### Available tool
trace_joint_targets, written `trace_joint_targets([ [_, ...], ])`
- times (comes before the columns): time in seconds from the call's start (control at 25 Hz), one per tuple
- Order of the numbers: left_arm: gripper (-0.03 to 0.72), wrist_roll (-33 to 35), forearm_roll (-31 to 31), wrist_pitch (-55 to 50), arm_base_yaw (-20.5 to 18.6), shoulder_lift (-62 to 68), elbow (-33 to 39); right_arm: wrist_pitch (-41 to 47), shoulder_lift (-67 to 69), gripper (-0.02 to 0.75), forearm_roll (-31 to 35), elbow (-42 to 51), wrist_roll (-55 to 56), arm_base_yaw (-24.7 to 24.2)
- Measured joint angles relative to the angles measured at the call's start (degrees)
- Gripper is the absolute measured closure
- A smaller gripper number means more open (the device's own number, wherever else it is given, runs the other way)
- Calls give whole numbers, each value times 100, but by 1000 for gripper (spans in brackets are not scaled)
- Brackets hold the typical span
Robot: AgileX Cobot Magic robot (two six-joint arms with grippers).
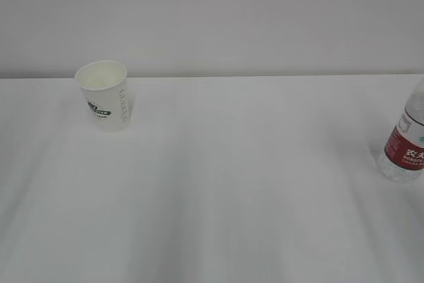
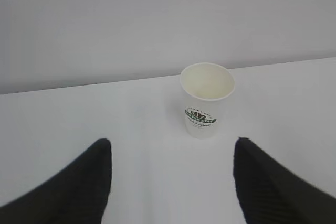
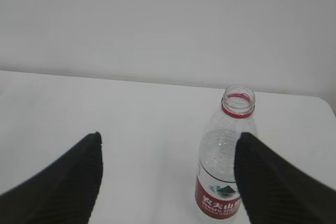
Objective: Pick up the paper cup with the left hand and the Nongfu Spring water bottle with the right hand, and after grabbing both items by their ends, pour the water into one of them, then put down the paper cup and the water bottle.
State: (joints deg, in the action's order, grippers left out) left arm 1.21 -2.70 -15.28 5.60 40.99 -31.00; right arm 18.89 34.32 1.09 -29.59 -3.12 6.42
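Standing upright on the white surface (image 1: 218,183), toward the far left in the exterior view: the paper cup (image 1: 104,95), white, tapered, mouth open, a dark green logo on its side and a vertical line of small print beside it. Sitting upright at the far right edge of that same view, partly cut off by the frame: the water bottle (image 1: 405,144), clear and ribbed, red label with white characters. Well apart, the two — bare surface between them.

Seen from the left wrist: cup (image 2: 206,99) centred ahead, beyond the fingertips, logo facing the camera, inside looking pale and empty as far as can be told. Left hand (image 2: 173,182) with its black fingers (image 2: 79,187) spread wide, one at each lower corner, touching nothing and pinching nothing.

Seen from the right wrist: bottle (image 3: 227,161) ahead and to the right, uncapped, red neck ring around the open mouth, label low on the body. Water level hard to judge through the clear plastic. Right hand (image 3: 168,182) likewise with fingers (image 3: 68,187) spread apart — the right-side finger overlapping the bottle's edge in the picture, but not touching it. Nothing gripped. Plain pale wall behind in every view.
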Motion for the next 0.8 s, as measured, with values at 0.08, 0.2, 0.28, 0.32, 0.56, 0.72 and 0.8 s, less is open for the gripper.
trace_joint_targets([
  [0.08, 165, 0, 0, 151, 0, 193, 0, -180, 154, 150, 0, 0, 0, 0],
  [0.2, 166, 0, 0, 361, 0, 519, 0, -480, 353, 150, 0, 0, 0, 0],
  [0.28, 167, 0, 0, 488, 0, 775, 0, -642, 471, 150, -32, 0, -12, 0],
  [0.32, 167, 0, 0, 584, 0, 881, 0, -719, 537, 150, -45, 0, -15, 0],
  [0.56, 171, 0, 23, 1320, 0, 1788, 15, -1681, 947, 150, -54, 349, -37, 0],
  [0.72, 171, 0, 66, 1952, 0, 2349, 173, -2195, 1231, 150, -54, 591, -37, 0],
  [0.8, 171, 0, 23, 2372, 0, 2584, 344, -2423, 1330, 150, -54, 688, -37, 0],
])
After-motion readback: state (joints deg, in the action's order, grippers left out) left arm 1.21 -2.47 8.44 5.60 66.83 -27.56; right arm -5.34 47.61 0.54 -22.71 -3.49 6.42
